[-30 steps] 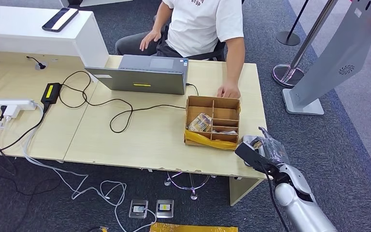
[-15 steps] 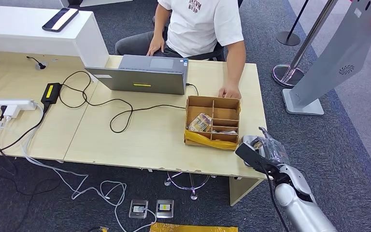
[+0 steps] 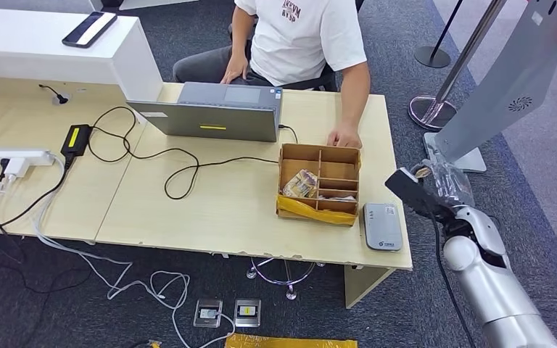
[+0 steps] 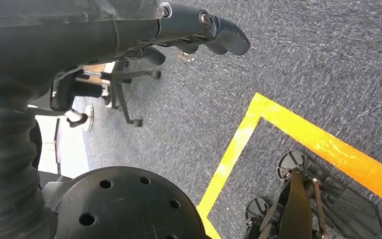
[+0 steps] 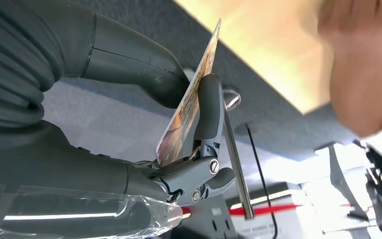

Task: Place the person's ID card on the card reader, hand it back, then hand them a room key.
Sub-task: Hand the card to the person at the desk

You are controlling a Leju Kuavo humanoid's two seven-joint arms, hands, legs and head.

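Lifted off the card reader (image 3: 382,226) since a second ago, the right hand (image 3: 435,185) now hangs to the right of the table (image 3: 225,203), past its right edge and above the carpet, so the grey reader lies uncovered on the near right corner. At the far side the person (image 3: 297,36) has also shifted a little, with one hand now behind the laptop (image 3: 214,112) and the other flat on the table just beyond the cardboard box (image 3: 319,183).

Across the table, the laptop stands open near the far edge with its back to the robot, and a black cable (image 3: 181,167) loops from it toward the left, where a power brick (image 3: 77,138) and a white power strip (image 3: 11,156) lie. To the right of the middle sits the cardboard box, divided into compartments, just left of the card reader.

In the right wrist view the ID card (image 5: 186,102) is pinched edge-on between the thick thumb and a dark finger (image 5: 208,107) of the right hand, with no part of it touching the table.

Seen from its own wrist, the left hand (image 4: 199,30) hangs low over the carpet with fingers stretched out and nothing in them, near a yellow floor line (image 4: 288,134).
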